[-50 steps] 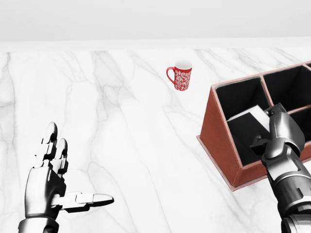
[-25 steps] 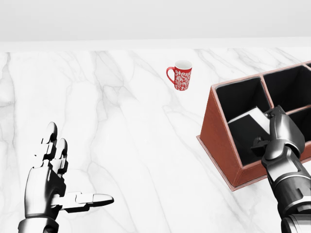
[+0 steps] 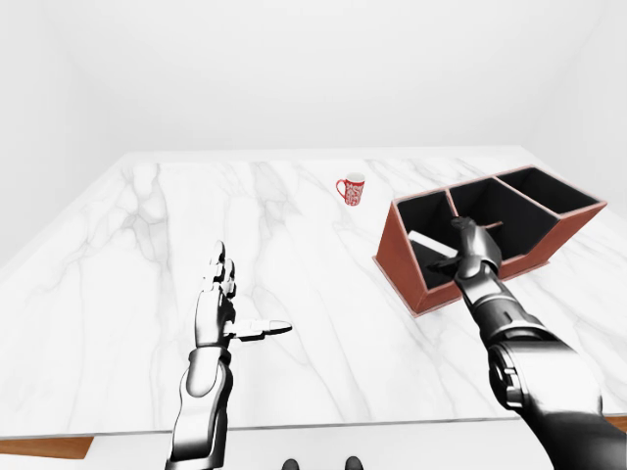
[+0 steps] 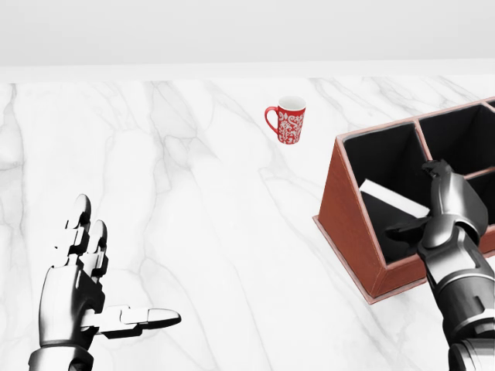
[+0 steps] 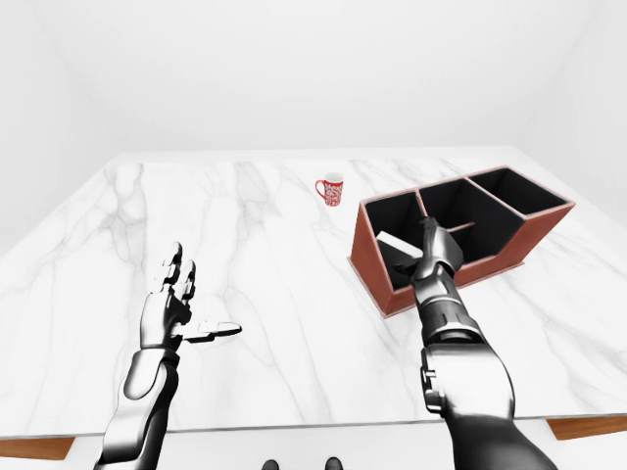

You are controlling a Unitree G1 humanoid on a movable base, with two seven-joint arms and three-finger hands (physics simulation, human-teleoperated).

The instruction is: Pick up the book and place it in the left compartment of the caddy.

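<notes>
The black book [image 4: 393, 198] lies tilted inside the lower left compartment of the red-brown caddy [image 4: 343, 202], close to the divider. My right hand [image 4: 420, 207] hovers over that compartment, open. Its thumb is spread to the left below the book, its fingers [image 4: 438, 171] point up, and nothing is gripped. In the head view's lower left, my left hand [image 4: 112, 290] is held open above the marble, far from the caddy. The book also shows in the left-eye view [image 3: 427, 242].
A red patterned mug [image 4: 288, 124] stands on the white marble counter [image 4: 201, 216], up and left of the caddy. The caddy's other black compartments [image 4: 456, 139] run off the right edge. A pale wall rises beyond the counter's far edge.
My right hand has opened and let go of the book, which dropped from standing tilted in the fingers to lying lower in the compartment. The left hand has not moved.
</notes>
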